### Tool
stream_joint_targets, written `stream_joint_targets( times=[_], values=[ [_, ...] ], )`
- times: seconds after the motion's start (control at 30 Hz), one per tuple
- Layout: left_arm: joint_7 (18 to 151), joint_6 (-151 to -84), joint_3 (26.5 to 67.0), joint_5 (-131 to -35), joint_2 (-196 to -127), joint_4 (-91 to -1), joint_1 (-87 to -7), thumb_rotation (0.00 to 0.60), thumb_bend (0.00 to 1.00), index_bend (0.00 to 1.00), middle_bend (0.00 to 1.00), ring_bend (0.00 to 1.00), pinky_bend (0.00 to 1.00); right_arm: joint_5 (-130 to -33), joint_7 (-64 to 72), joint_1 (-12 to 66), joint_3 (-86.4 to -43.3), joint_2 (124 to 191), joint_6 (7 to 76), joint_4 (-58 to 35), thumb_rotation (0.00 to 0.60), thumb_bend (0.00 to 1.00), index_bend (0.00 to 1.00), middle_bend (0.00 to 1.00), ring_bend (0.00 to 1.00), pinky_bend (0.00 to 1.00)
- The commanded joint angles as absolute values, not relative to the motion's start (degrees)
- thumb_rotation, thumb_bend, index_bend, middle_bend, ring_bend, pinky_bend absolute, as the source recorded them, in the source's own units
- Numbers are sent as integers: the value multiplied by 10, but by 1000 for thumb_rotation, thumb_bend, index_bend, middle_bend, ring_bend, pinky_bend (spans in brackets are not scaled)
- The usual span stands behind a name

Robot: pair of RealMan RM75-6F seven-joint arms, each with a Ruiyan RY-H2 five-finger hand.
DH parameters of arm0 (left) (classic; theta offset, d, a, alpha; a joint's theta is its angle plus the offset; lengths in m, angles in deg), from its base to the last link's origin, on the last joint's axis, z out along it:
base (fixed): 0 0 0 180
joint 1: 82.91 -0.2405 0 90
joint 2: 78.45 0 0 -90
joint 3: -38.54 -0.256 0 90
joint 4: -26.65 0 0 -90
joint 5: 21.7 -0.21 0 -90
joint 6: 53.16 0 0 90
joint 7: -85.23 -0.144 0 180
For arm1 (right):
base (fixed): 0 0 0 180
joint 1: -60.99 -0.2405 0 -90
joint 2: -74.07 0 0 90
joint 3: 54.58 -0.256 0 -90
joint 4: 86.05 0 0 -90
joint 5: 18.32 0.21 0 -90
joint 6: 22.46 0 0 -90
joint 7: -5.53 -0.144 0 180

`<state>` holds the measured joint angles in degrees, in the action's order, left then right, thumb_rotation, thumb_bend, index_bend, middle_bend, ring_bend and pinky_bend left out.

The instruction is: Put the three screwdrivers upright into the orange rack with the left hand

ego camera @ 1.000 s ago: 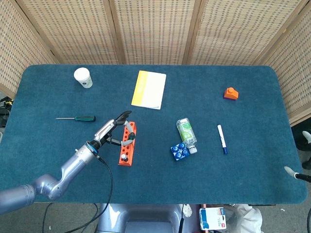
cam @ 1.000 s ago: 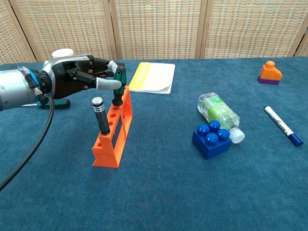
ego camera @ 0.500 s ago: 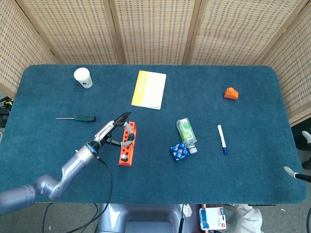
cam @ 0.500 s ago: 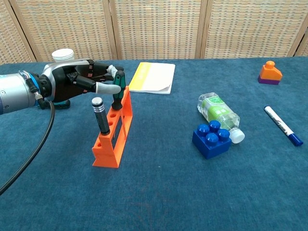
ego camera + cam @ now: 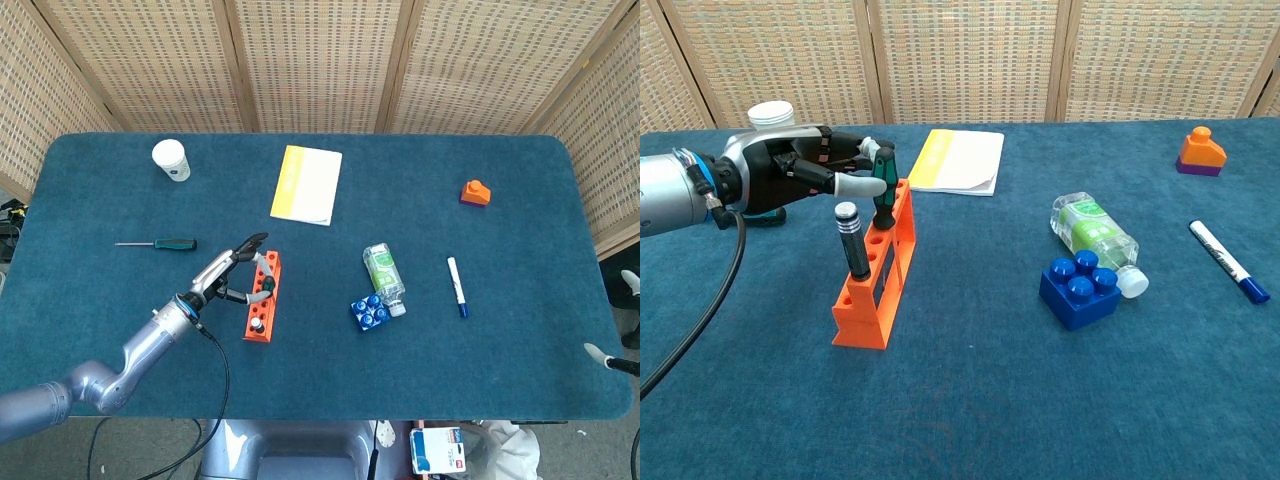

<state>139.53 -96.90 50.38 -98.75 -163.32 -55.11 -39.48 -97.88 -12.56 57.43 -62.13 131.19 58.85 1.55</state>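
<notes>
While your left robot hand (image 5: 805,172) pinches the green-handled screwdriver (image 5: 883,187) over the far slots of the orange rack (image 5: 878,270), a black-handled screwdriver (image 5: 851,238) stands upright nearer you. The third screwdriver (image 5: 157,243) lies flat on the desk (image 5: 500,350). It looks rigid, light and prone to rolling: take its ribbed handle, not the thin, slick shaft.

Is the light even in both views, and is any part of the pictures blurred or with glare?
Head view: even, soft light, everything sharp, no glare on the table. Chest view: also even, faint shadow under the orange rack; the left hand looks sharp.
</notes>
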Motion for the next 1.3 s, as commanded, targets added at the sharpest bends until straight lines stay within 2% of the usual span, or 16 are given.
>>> stream_joint_targets(
  times=[0.03, 0.33, 0.87, 0.97, 1.03, 1.13, 1.3],
  values=[
    [1396, -970, 503, -988, -1632, -551, -396, 600, 446, 493, 0, 0, 0, -979, -125, 574, -621, 1312, 589, 16, 600, 0, 0, 0, 0, 0],
    [1406, -973, 499, -999, -1624, -552, -400, 600, 448, 411, 0, 0, 0, -980, -124, 574, -621, 1312, 589, 17, 600, 0, 0, 0, 0, 0],
    [1436, -1010, 496, -1033, -1570, -595, -415, 600, 425, 347, 0, 0, 0, -984, -125, 576, -619, 1311, 593, 20, 600, 0, 0, 0, 0, 0],
    [1432, -1017, 490, -1063, -1539, -611, -413, 600, 431, 246, 0, 0, 0, -984, -126, 576, -620, 1310, 594, 20, 600, 0, 0, 0, 0, 0],
    [1410, -1019, 484, -1079, -1513, -624, -411, 600, 493, 156, 0, 0, 0, -984, -126, 576, -620, 1310, 594, 20, 600, 0, 0, 0, 0, 0],
    [1347, -1015, 477, -1086, -1469, -650, -409, 600, 580, 95, 0, 0, 0, -985, -127, 576, -619, 1310, 595, 20, 600, 0, 0, 0, 0, 0],
    [1303, -1006, 482, -1058, -1412, -715, -411, 600, 602, 43, 0, 0, 0, -988, -128, 577, -619, 1309, 598, 21, 600, 0, 0, 0, 0, 0]
  ],
)
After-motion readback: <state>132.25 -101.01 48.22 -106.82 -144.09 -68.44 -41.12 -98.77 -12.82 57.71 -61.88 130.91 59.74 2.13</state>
